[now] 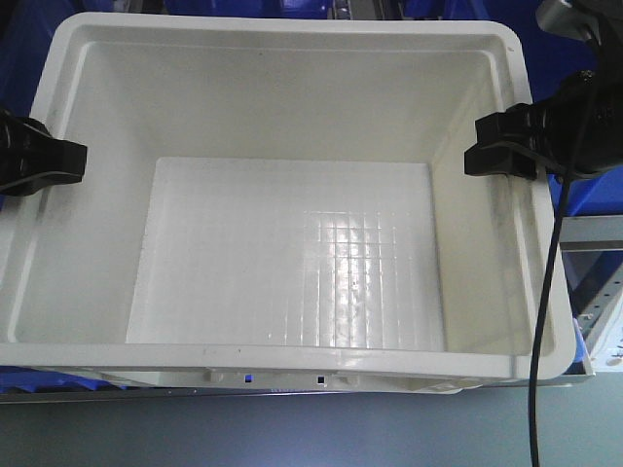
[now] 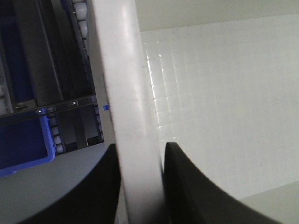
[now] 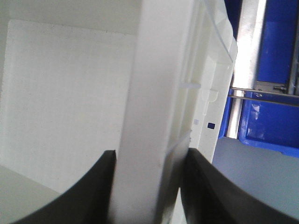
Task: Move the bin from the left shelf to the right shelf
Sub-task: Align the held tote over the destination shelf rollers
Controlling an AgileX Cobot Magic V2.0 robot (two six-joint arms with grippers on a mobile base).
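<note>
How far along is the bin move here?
Done: both grasps. The left tool clamps the left rim of the bin, the right tool its right rim. In hand: the empty bin, held between the two tools. Left: the carry and the release; where it should go cannot be told.

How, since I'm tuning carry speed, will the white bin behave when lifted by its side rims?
Probably light, since the bin is empty. The thick rim looks stiff, so little flex is likely. The glossy plastic might slip slightly where the left gripper and right gripper pinch opposite rims.
</note>
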